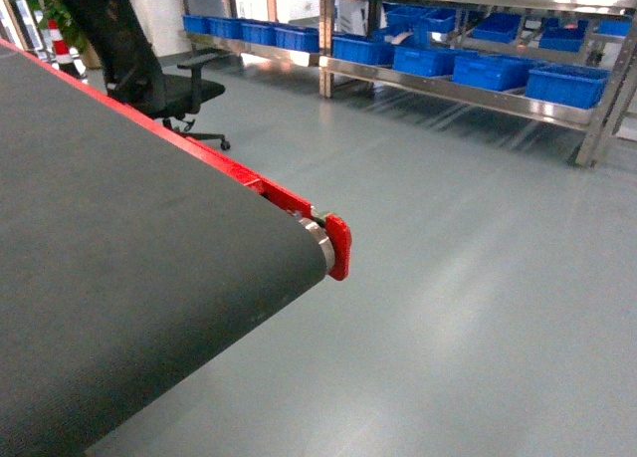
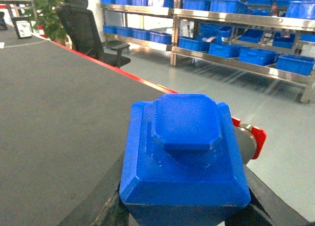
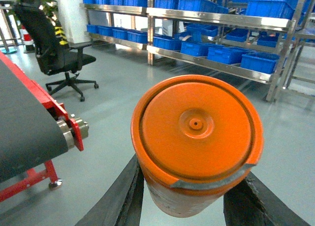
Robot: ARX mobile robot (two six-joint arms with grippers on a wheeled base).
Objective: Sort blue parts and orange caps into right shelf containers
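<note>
Left pincer (image 2: pixel 184 213) clamped on rigid, deep blue part (image 2: pixel 184 157) by its broad base, right pincer (image 3: pixel 189 199) gripping slick orange cap (image 3: pixel 197 137) by its wall, far blue shelf containers (image 1: pixel 562 84) well apart.

Open floor (image 1: pixel 468 278) toward shelf (image 1: pixel 468 89); conveyor (image 1: pixel 129 278) left, office chair (image 1: pixel 139 59) beside it.

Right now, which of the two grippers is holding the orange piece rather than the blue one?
The right gripper: it clamps the round orange cap. The left gripper grips the blue part, a squarish block with an octagonal top.
</note>
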